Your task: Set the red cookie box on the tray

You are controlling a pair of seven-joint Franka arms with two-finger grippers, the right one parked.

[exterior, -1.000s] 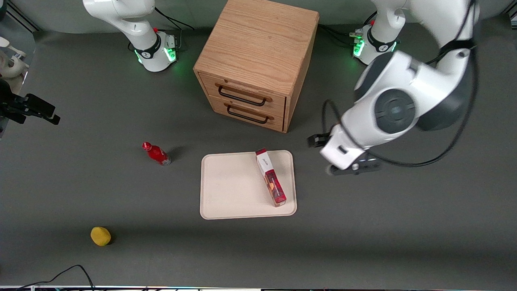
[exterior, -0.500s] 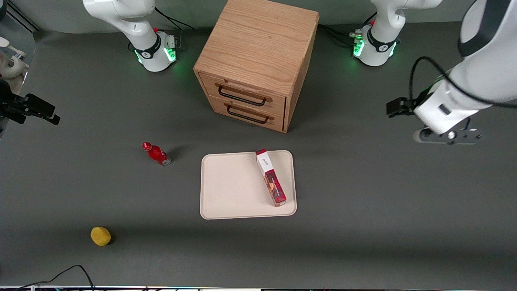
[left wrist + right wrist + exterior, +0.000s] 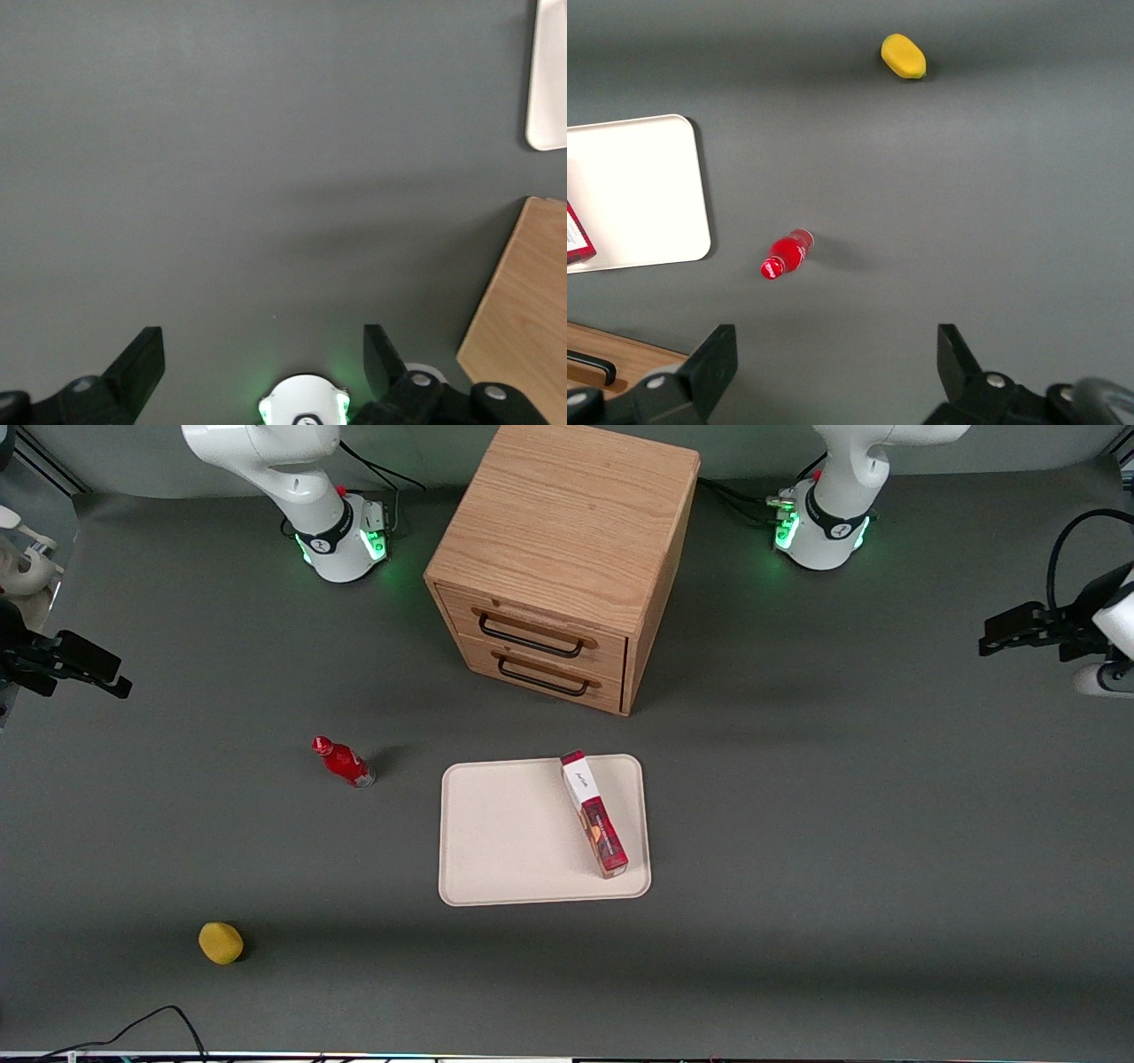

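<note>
Red cookie box: the red cookie box [image 3: 594, 814] lies flat on the tray [image 3: 505, 841], along the side nearer the working arm's end of the counter, its white end toward the wooden drawer cabinet [image 3: 567, 567]. Nothing touches it.

Tray: it sits on the dark counter [image 3: 842, 850] in front of the cabinet's drawers, and the box appears to rest wholly within its rim. A corner of the tray [image 3: 547, 80] also shows in the left wrist view.

Gripper: the gripper [image 3: 264, 367] is released, its fingers [image 3: 142, 354] spread wide with only the counter and a white arm base showing between them, holding nothing. In the front view the working arm shows only at the frame edge, at its own end of the counter and well apart from the tray.

What changed: a second ago the arm hung just beside the tray; half a second ago it was farther off; now it is nearly out of the front view. The box has not shifted across these pictures.

Meaning for the task: the placement looks done and the arm is retreating, with nothing left to correct as far as I can judge.

Other things: a small red bottle [image 3: 344, 762] and a yellow object [image 3: 221, 942] stand toward the parked arm's end, away from the tray.
</note>
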